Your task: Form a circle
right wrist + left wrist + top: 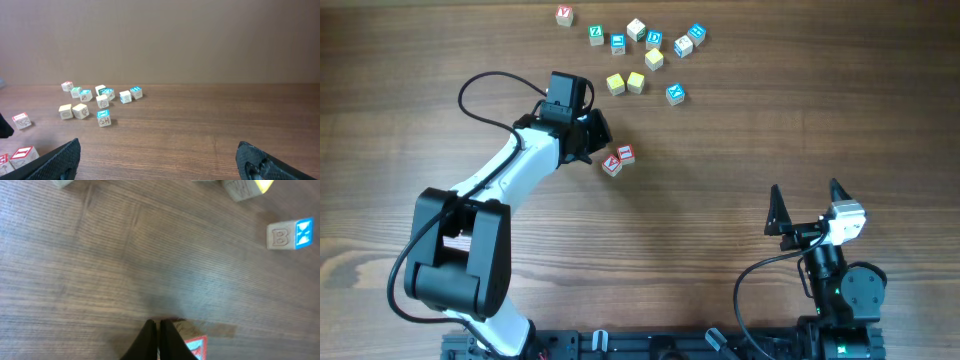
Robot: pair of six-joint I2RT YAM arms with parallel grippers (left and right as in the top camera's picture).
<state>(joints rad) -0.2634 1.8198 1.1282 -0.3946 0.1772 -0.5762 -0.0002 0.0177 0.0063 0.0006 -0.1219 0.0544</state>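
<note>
Left gripper (158,326) closed on nothing, tips just beside two touching red-lettered cubes (612,164). Right gripper (805,190) jaws spread wide, empty, well apart from the scattered cubes (654,58).

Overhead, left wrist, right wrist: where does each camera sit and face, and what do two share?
Overhead: above the table, looking straight down; left gripper and right gripper show.
Left wrist: close to the table, facing past the shut left gripper to a red-lettered cube.
Right wrist: low, facing across the table at the cube scatter; open right gripper frames it.
Shared: overhead and left wrist show that red-lettered cube.
</note>
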